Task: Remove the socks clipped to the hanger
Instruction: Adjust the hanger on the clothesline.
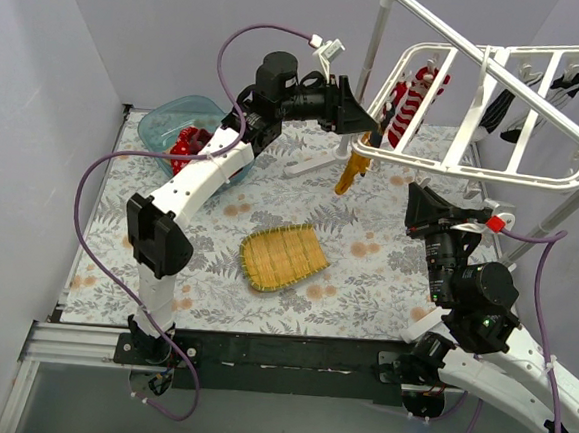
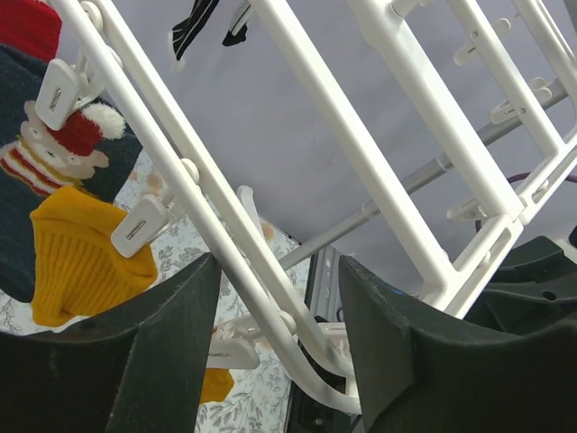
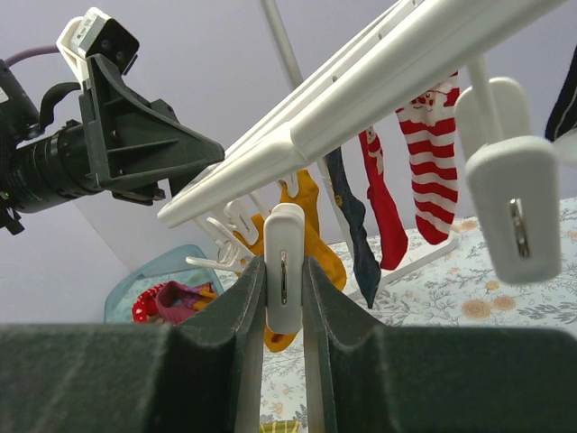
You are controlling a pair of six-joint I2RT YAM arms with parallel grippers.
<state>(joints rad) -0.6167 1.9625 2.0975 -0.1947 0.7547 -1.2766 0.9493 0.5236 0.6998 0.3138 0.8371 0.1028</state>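
The right hand (image 3: 284, 298) is clamped shut on a white clip (image 3: 285, 244) dangling from the near rail of the hanger (image 3: 379, 99), a finger pressed to each side of it. Right behind that clip hangs a mustard sock (image 3: 311, 230); further along the rail are a dark sock (image 3: 353, 225), a red sock (image 3: 383, 216) and a red-and-white striped sock (image 3: 433, 171). The left hand (image 2: 279, 298) is partly open, its fingers straddling the hanger's rim without gripping it. The hanger hangs tilted from a white stand (image 1: 377, 38) above the table (image 1: 365, 273), where a woven mat (image 1: 281, 256) lies
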